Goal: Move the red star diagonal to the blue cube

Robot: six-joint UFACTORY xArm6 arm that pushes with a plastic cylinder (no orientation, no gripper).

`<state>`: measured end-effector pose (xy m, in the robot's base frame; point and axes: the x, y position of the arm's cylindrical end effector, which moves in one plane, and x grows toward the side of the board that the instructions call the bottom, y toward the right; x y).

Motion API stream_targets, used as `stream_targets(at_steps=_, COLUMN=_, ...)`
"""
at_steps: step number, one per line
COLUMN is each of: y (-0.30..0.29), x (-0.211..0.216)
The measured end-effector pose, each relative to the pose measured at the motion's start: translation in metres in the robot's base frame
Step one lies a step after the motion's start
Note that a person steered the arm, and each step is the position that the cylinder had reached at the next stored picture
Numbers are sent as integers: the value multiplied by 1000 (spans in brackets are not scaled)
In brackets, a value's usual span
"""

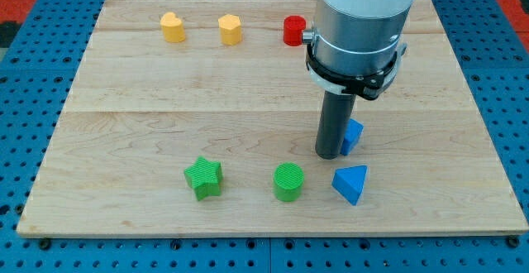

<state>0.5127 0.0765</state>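
Nearest the view's bottom on the wooden table (124, 132) stand a green star (204, 178), a green cylinder (289, 181) and a blue triangular block (351, 184), left to right. Just above them my tip (328, 155) rests touching the left side of a blue block (354, 135), probably the cube, though the rod hides part of it. There is no claw, only the rod. Farthest back sit a yellow block (173, 26), a yellow hexagon (231, 30) and a red block (293, 31), its shape a cylinder, well apart from the blue one.

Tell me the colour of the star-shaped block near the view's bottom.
Green. The star block shows clearly in the camera view, left of the green cylinder.
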Motion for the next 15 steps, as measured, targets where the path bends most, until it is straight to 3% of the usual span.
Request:
stream_targets(at_steps=1, y=-43, x=-8)
stream_targets(at_steps=2, y=-57, x=-79)
stream_targets(at_steps=4, y=108, x=-164)
stream_targets(at_steps=5, y=110, x=-234)
stream_targets(at_steps=6, y=71, x=-255)
stream_targets(at_steps=7, y=114, x=-255)
stream_targets(at_steps=8, y=117, x=-310)
stream_targets(at_steps=9, y=79, x=-321)
stream_targets(at_steps=11, y=23, x=-229)
stream_targets(at_steps=12, y=62, x=-208)
stream_targets(at_steps=13, y=95, x=-227)
stream_targets(at_steps=14, y=139, x=-196)
stream_targets(at_steps=15, y=125, x=-171)
